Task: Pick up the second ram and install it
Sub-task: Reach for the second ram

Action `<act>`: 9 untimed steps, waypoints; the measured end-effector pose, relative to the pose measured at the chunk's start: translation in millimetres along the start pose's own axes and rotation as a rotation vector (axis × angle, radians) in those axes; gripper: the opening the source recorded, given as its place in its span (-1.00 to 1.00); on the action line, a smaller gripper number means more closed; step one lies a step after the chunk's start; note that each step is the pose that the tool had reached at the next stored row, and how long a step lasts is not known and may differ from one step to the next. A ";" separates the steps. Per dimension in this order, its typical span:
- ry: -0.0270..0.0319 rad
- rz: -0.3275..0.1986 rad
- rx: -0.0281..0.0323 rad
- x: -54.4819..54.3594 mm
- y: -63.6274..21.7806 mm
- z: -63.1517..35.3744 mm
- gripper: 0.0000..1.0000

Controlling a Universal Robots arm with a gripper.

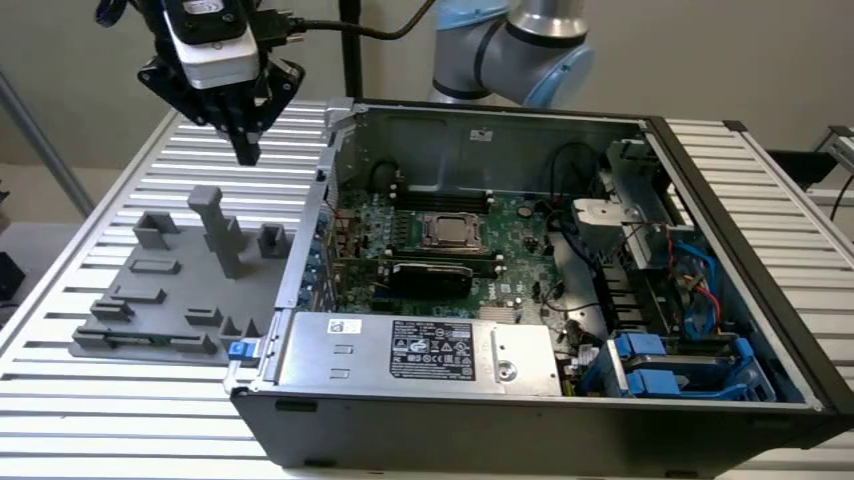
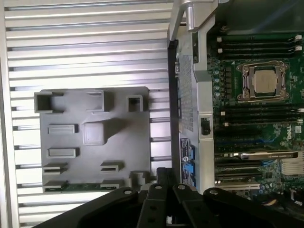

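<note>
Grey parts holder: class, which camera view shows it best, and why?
The wrist view: it looks straight down on the grey parts holder, so its slot layout shows. The exterior view sees it slanted, beside the computer case.

- A grey moulded tray [image 2: 95,156] lies flat on a slatted metal table [image 2: 85,47], with square pockets and small raised holder blocks on it
- The second ram [image 2: 85,186], a thin dark-green strip, sits along the tray's edge nearest the exterior camera
- The gripper's black fingers are pressed together, holding nothing, above the gap between the tray and the computer case [image 2: 197,57]
- Inside the open case is a green motherboard [image 2: 285,133] with a silver processor [image 2: 264,80] flanked by rows of long memory slots [image 2: 259,45]
</note>
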State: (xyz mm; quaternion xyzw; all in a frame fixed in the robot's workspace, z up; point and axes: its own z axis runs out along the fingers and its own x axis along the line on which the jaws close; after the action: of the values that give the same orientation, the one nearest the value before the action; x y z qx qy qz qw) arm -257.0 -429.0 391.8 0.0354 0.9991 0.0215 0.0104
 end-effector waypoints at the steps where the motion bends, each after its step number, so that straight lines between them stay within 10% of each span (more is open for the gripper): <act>1: -0.0001 0.000 0.0008 3.9 -1.2 0.1 -0.79; 9: -0.0007 0.000 0.0101 31.6 -10.4 1.5 -0.79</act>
State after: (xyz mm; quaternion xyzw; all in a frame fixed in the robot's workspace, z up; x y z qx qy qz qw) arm -289.2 -437.0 389.2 0.0353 0.9992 0.0164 0.0106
